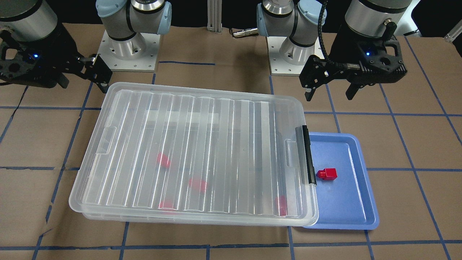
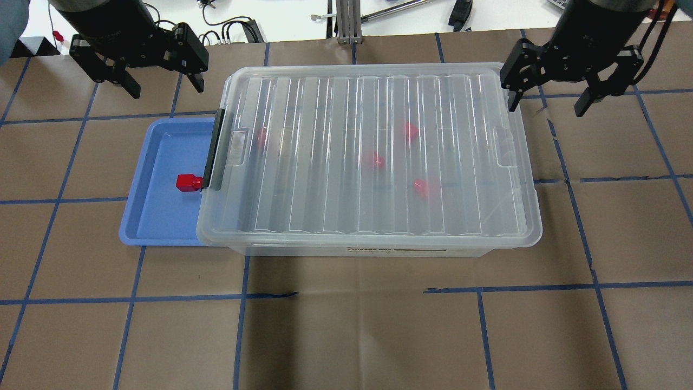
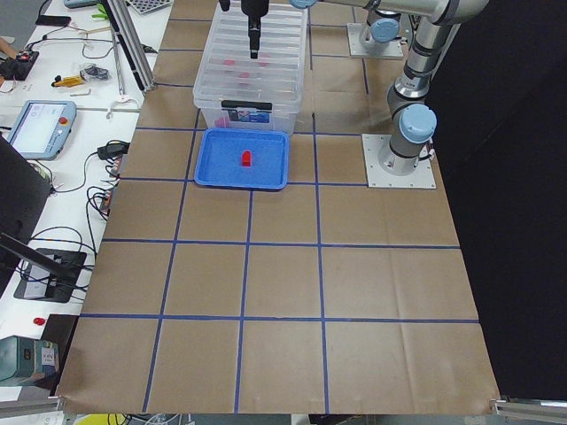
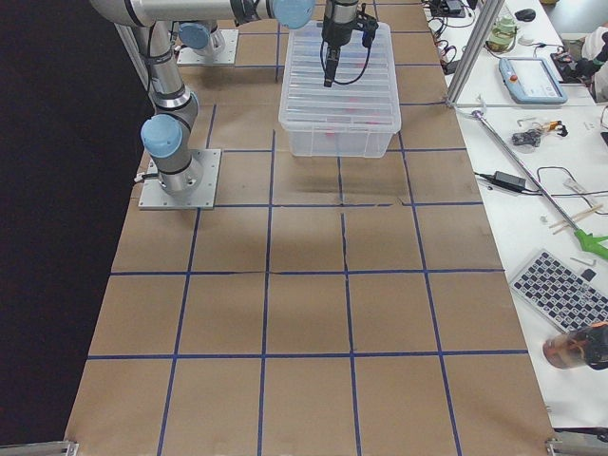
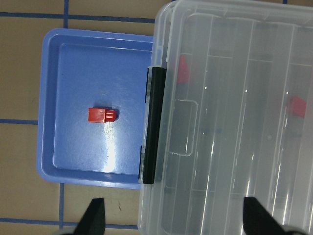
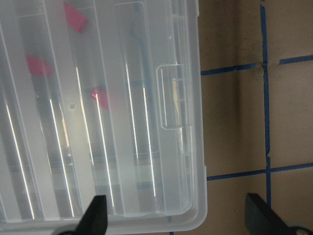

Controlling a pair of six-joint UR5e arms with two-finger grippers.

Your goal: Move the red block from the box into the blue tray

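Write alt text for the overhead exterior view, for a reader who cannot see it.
One red block lies in the blue tray, near the black latch of the closed clear box; four more red blocks show blurred through its ribbed lid. The left gripper and right gripper hang open and empty near the box's two far corners.

Three red blocks (image 6: pixel 39 65) show blurred under the ribbed lid (image 6: pixel 122 147) of the box (image 6: pixel 195 205); right of it lies blue-taped desk (image 6: pixel 234 122).

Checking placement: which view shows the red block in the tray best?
Left wrist view: the red block lies unobstructed in the blue tray. Front-facing and overhead show it beside the latch; exterior left, tiny; the others miss it.
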